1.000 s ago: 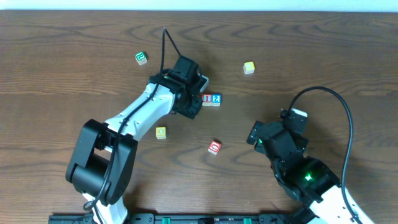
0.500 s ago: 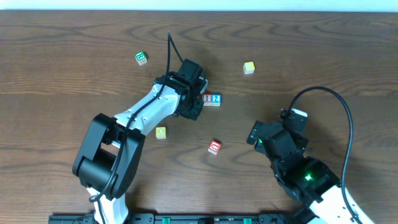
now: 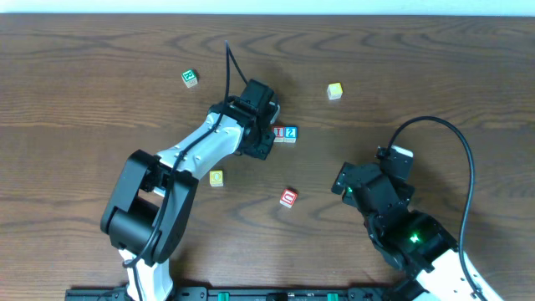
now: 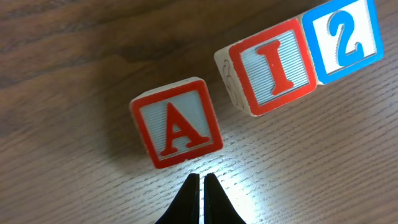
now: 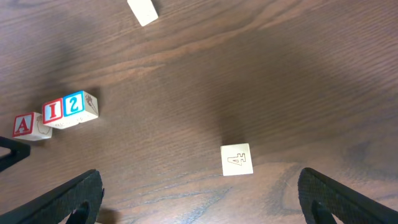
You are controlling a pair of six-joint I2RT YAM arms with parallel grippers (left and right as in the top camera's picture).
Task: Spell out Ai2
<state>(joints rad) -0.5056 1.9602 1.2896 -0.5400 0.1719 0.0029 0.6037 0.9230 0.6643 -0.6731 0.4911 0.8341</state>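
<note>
Left wrist view: three small, square-edged cubes with ridged white faces and pale wooden sides lie on the dark, finely grained wood table (image 4: 62, 50); the A cube (image 4: 176, 130), red-bordered, sits slightly askew just beside the red-bordered I cube (image 4: 273, 65), with a narrow gap between them; the blue-bordered 2 cube (image 4: 344, 37) touches the I cube; the left gripper (image 4: 200, 186) has its dark pointed fingers pressed together, empty, just short of the A cube; the right gripper (image 5: 199, 180) stands spread wide, holding nothing, well apart from the row.

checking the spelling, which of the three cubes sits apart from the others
The red-edged A cube: a gap separates it from the I cube, which touches the 2 cube.
</note>
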